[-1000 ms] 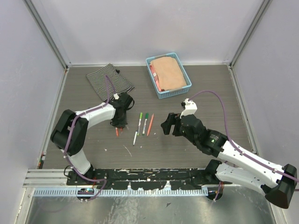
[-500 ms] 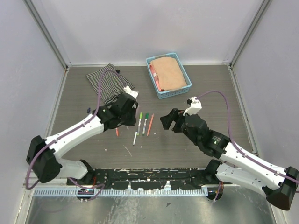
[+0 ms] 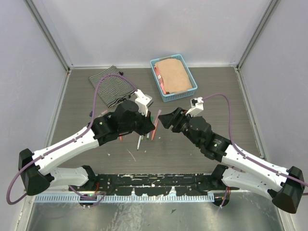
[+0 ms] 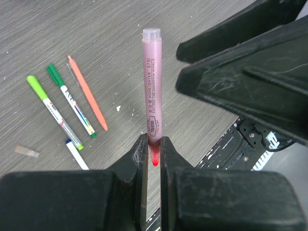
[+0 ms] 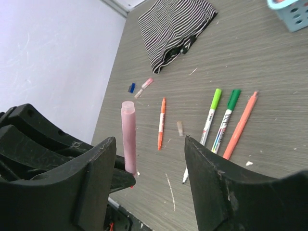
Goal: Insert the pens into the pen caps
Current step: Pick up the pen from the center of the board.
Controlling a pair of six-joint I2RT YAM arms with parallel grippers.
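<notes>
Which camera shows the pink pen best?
The left wrist view: the pink pen stands centred, lettering visible, pinched by the left gripper. The right wrist shows it smaller, off-centre; the top view shows only part of it.

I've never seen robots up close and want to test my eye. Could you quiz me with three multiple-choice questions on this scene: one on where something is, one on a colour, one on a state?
1. Where does the blue basket stand?
A. at the far side of the table, right of the striped cloth
B. between the arm bases
C. on the striped cloth

2. What colour is the pen in the left gripper?
A. green
B. pink
C. blue

3. How is the right gripper?
A. shut on a cap
B. shut on a pen
C. open, holding nothing

Answers:
1 A: the top view shows it near the far edge, beside the cloth.
2 B: the left wrist view shows a pink body clamped between the fingers.
3 C: its fingers stand wide apart, with the pink pen between them but not gripped.
</notes>
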